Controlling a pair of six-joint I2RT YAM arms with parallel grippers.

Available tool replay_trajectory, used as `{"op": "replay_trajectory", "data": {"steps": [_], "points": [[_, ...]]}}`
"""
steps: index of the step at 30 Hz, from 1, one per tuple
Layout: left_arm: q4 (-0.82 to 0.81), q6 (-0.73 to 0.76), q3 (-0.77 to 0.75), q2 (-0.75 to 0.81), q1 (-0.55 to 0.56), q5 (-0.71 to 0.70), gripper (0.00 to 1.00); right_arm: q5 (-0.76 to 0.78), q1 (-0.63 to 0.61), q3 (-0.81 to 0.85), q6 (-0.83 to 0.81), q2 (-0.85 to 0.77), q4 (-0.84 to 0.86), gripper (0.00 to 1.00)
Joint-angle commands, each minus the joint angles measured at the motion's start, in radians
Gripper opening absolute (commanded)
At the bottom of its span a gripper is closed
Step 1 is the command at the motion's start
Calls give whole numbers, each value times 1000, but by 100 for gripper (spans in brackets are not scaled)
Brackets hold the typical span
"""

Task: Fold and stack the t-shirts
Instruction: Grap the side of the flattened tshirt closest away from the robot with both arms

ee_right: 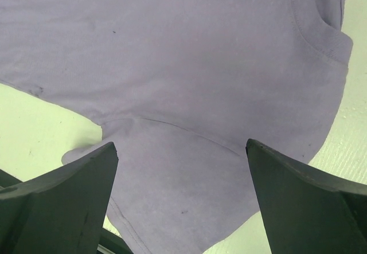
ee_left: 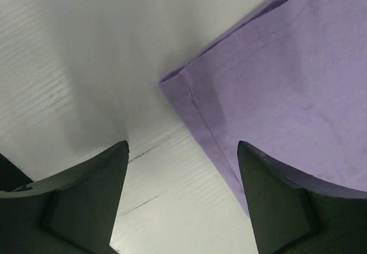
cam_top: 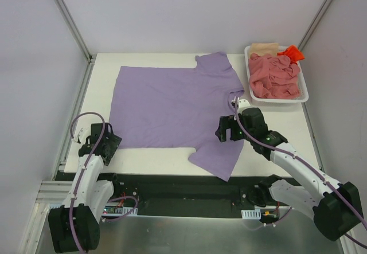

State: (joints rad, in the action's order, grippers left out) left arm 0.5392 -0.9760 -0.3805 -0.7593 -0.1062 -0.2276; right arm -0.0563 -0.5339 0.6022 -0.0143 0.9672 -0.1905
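Your L tool stands wide, nothing gripped, over the near hem corner of the lavender t-shirt; your R tool is even wider and empty above the near sleeve and armpit seam. The shirt lies spread flat on the surface, collar to the right, w/ the salmon-pink t-shirt heaped in the white basket at far right. Judged step: first fold, grasp phase; next move calls for both tools down onto the cloth edges, pinching w/o dragging the shirt.
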Motion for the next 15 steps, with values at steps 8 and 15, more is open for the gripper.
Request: {"op": "replay_trajectory", "data": {"steps": [8, 15], "points": [[-183, -43, 5, -162, -4, -81, 65, 18, -3, -1, 11, -13, 26, 96], [-225, -46, -26, -330, -4, -67, 47, 27, -3, 2, 10, 1, 25, 96]]}}
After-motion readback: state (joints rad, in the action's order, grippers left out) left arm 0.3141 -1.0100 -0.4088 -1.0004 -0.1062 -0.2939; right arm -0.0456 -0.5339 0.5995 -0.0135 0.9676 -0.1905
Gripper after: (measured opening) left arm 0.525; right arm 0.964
